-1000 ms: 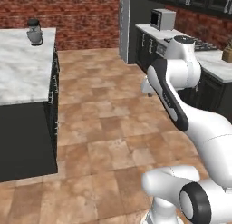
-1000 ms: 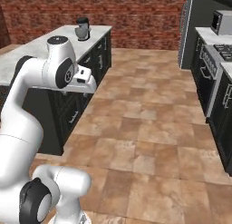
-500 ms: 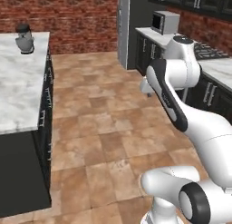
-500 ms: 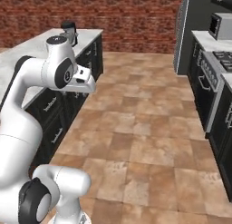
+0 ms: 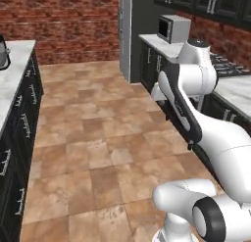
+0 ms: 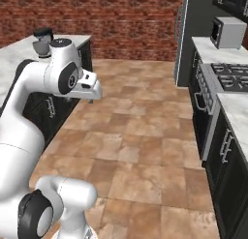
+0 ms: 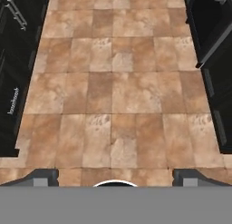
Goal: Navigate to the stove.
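the stove [image 6: 231, 77] is seen at the right of the scene, set into the run of dark cabinets along the right wall, its black burner grates level with the pale surface [image 6: 238, 112] on its near side. its dark oven door with a bar handle [image 6: 209, 118] is turned toward the tiled floor [image 6: 145, 136]. in the left base view only a strip of the grates [image 5: 226, 67] is seen, past the arm's upper joint. a silver microwave [image 6: 227, 32] is set on the surface beyond the stove, farther along the right wall, and a tall grey panel [image 5: 125, 33] stands just past it. a brick wall [image 6: 106, 20] closes the far end of the room. on the left, an island with a marble surface [image 6: 19, 56] and dark cabinet fronts is seen, with a dark stand mixer placed at its far end. the pincer [image 7: 115, 175] is pointed down at the bare floor tiles between the two cabinet rows; its fingertips [image 7: 43, 175] are held wide apart, with nothing between them.
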